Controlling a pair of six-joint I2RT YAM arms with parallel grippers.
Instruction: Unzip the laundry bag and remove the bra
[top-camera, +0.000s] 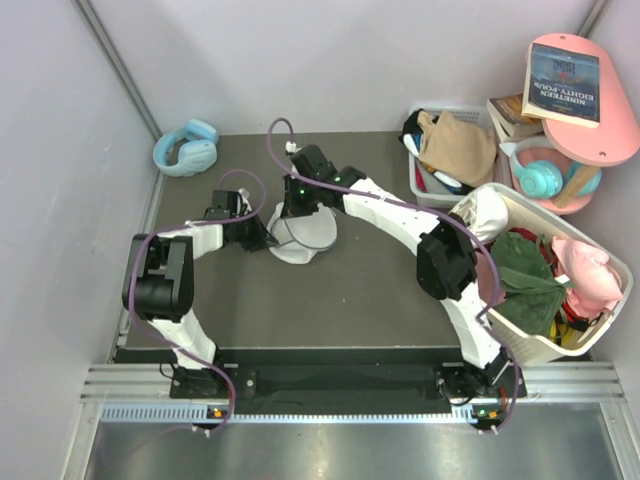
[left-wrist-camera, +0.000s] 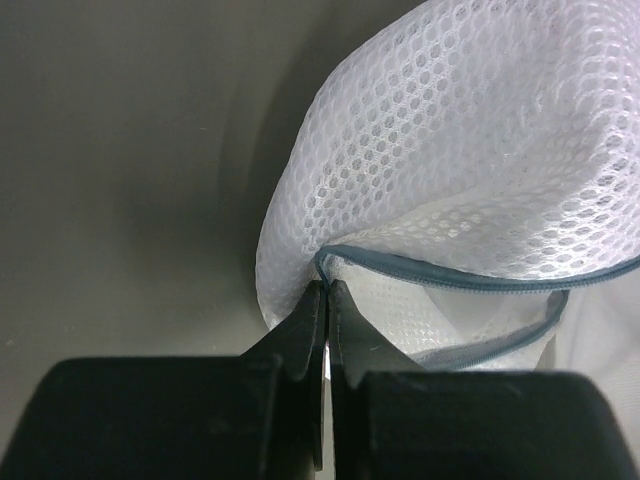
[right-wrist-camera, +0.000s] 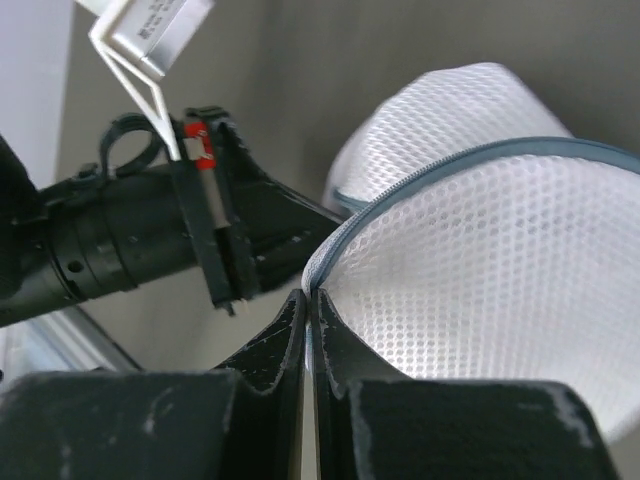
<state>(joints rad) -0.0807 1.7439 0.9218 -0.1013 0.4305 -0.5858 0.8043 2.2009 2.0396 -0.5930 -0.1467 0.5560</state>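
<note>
Left gripper (left-wrist-camera: 325, 292): jaws closed narrow, pinching the laundry bag (left-wrist-camera: 480, 150) at its rim, right where the grey-blue zip (left-wrist-camera: 450, 285) comes to its end. Right gripper (right-wrist-camera: 308, 298): also closed tight, holding a thin piece of white material at the zip line on the nearer half of the bag. It cannot be told whether that piece is the pull tab or only mesh.

Location: the bag lies on the dark table (top-camera: 380, 290), left of centre toward the back, held between the two grippers, which meet over it.

Condition: in the left wrist view two runs of zip tape part from the pinch point with paler mesh between them, so the zip is judged partly open. The bra is not visible in any view and is presumed inside.

Handling, as judgement:
- The mesh is light, soft and collapses easily; it has no stiffness to pull against, so one side must be anchored while the other draws.
- The zip tape and pull are the only firm parts and the best places to grip. Mesh alone would bunch and slip.
- The bra, being soft fabric, should be taken by a pinched fold once the opening is wide enough.

Surroundings: blue headphones (top-camera: 187, 148) sit at the back left, well apart from the bag. A grey crate (top-camera: 432, 190) and a white basket (top-camera: 520, 345) of clothes stand on the right, neither touching it
</note>
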